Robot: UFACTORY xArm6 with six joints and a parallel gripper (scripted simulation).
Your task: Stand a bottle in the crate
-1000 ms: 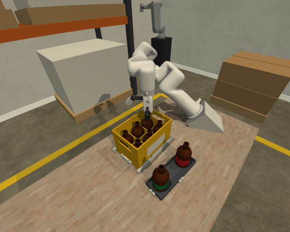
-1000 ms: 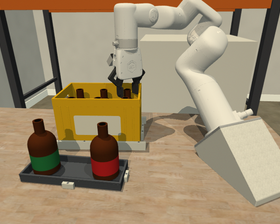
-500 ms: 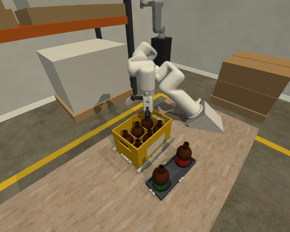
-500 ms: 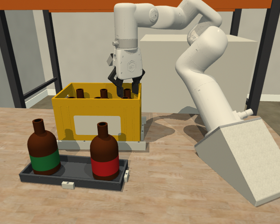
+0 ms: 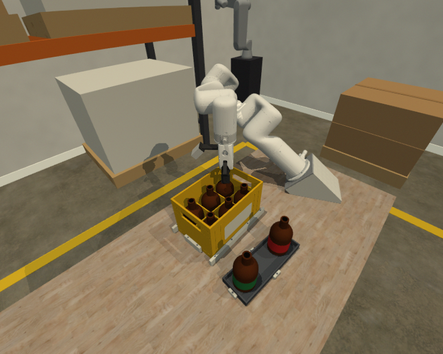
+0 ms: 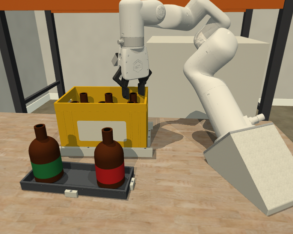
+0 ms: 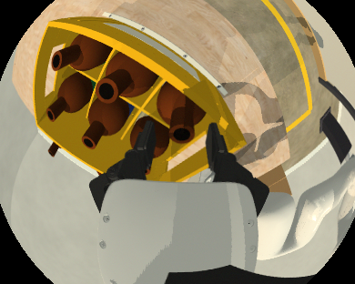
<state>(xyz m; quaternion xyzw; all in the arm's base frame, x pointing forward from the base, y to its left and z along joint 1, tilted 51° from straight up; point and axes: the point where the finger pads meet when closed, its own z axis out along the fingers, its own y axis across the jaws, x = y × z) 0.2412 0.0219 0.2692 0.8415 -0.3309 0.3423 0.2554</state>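
Note:
A yellow crate point(image 5: 199, 232) point(image 6: 65, 118) point(image 7: 140, 53) holds several brown bottles, one in each cell, all upright. My gripper point(image 5: 225, 176) point(image 6: 133, 94) point(image 7: 181, 131) is open over the crate's back corner cell. Its fingers stand on either side of the neck of the bottle point(image 5: 225, 188) point(image 6: 133, 98) point(image 7: 173, 101) in that cell, clear of it. On the dark grey tray point(image 5: 263, 266) point(image 6: 76, 176) in front of the crate stand a green-banded bottle point(image 5: 245, 268) point(image 6: 46, 161) and a red-banded bottle point(image 5: 280, 236) point(image 6: 109, 163), both upright.
The arm's wedge-shaped base point(image 5: 317, 182) point(image 6: 255, 163) sits to the right of the crate. A large beige box on a pallet point(image 5: 130, 110) and a rack post stand behind it. Brown cartons point(image 5: 385, 125) are stacked at the far right.

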